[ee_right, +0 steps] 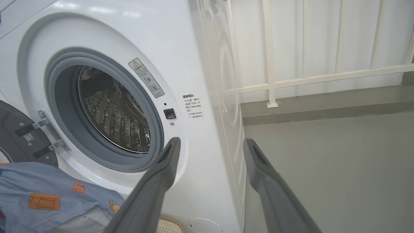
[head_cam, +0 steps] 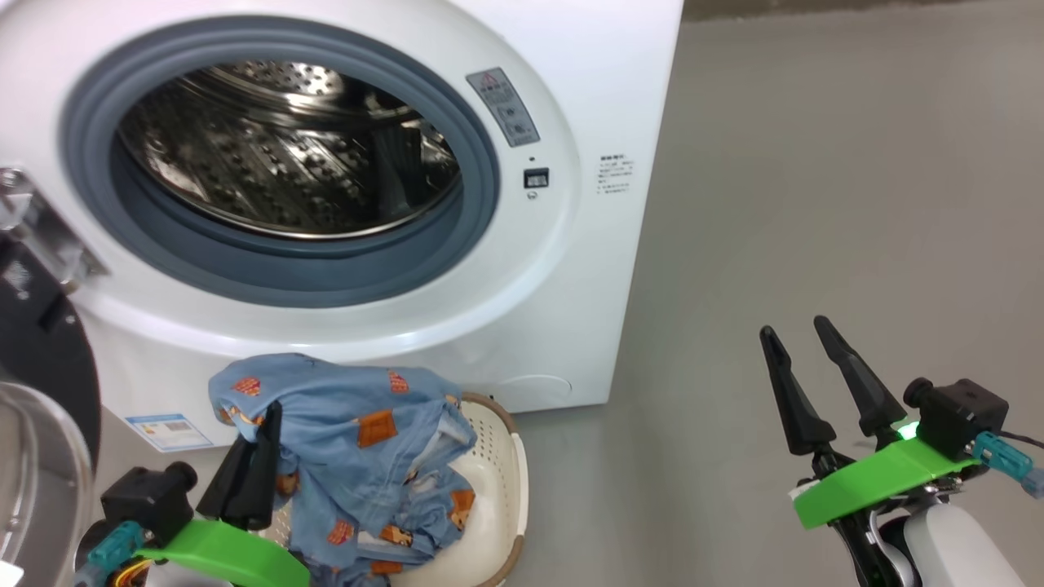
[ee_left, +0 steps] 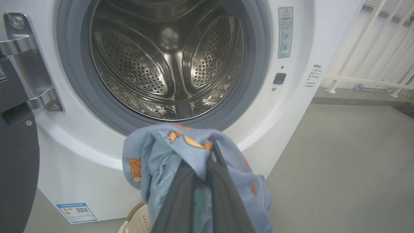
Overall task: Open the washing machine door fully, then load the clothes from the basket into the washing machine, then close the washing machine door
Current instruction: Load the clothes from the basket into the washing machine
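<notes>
The white washing machine (head_cam: 563, 269) stands with its steel drum (head_cam: 285, 147) exposed and empty. Its black door (head_cam: 37, 359) is swung wide to the left, hinge (ee_left: 35, 64) showing. Light blue clothes (head_cam: 359, 440) with orange patches are lifted above the cream basket (head_cam: 497, 481), just below the machine's opening. My left gripper (head_cam: 261, 444) is shut on this cloth; in the left wrist view the clothes (ee_left: 155, 155) drape over its fingers (ee_left: 223, 194) in front of the drum (ee_left: 168, 61). My right gripper (head_cam: 803, 338) hangs open over the floor to the right, holding nothing, its fingers (ee_right: 161, 174) spread.
Grey floor (head_cam: 816, 204) stretches to the right of the machine. A white railing (ee_right: 271, 64) runs behind it. A blue label (head_cam: 167, 430) is stuck low on the machine's front. The door's glass bowl (head_cam: 41, 473) bulges at the left edge.
</notes>
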Controlling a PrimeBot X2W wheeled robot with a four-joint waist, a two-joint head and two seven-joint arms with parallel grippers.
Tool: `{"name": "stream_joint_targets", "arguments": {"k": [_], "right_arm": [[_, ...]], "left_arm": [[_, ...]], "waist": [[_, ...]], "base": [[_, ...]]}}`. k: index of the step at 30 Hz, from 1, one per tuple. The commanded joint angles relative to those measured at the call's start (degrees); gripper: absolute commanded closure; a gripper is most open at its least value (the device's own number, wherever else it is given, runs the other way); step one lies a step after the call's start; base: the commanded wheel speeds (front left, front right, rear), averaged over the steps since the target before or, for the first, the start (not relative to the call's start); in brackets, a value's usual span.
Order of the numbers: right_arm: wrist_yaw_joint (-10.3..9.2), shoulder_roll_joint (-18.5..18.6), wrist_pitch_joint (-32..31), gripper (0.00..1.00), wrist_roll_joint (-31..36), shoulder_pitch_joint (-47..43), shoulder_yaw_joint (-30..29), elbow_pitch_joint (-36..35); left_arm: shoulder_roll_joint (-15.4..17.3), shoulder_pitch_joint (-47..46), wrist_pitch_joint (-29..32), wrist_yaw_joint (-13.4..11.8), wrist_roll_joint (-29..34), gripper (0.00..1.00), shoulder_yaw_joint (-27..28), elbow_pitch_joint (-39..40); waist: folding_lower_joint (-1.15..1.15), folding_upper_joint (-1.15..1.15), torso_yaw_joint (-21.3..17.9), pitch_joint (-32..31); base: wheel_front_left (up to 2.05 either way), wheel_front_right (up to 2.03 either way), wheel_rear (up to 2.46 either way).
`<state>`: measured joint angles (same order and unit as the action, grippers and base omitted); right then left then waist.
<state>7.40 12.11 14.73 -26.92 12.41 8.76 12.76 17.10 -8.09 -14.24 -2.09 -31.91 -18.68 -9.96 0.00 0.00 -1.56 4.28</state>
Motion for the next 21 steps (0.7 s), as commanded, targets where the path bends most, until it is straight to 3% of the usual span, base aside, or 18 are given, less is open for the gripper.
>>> {"name": "stream_joint_targets", "arguments": {"k": [1,11,21], "right_arm": [[0.09,0.67,0.27,0.0,-0.43,-0.72,0.96,-1.5],[0.09,1.42,0.27,0.0,-0.46,-2.05,0.71,-1.57],[0.09,1.92,0.27,0.0,-0.34,-2.34,1.5,-1.22]], "left_arm": [[1.17,-0.81,-0.75,-0.63,0.84,1.0,2.47,2.3],[0.86,1.11,-0.74,-3.1,1.45,1.0,2.7,6.56],[0.37,0.35,-0.74,-2.64,0.98,1.0,2.92,6.03]], "waist": [[0.0,0.0,1.48,-1.83],[0.0,0.0,2.06,-3.03],[0.0,0.0,1.93,-3.29]], "base": [[0.0,0.0,0.0],[0.0,0.0,0.0],[0.0,0.0,0.0]]}}
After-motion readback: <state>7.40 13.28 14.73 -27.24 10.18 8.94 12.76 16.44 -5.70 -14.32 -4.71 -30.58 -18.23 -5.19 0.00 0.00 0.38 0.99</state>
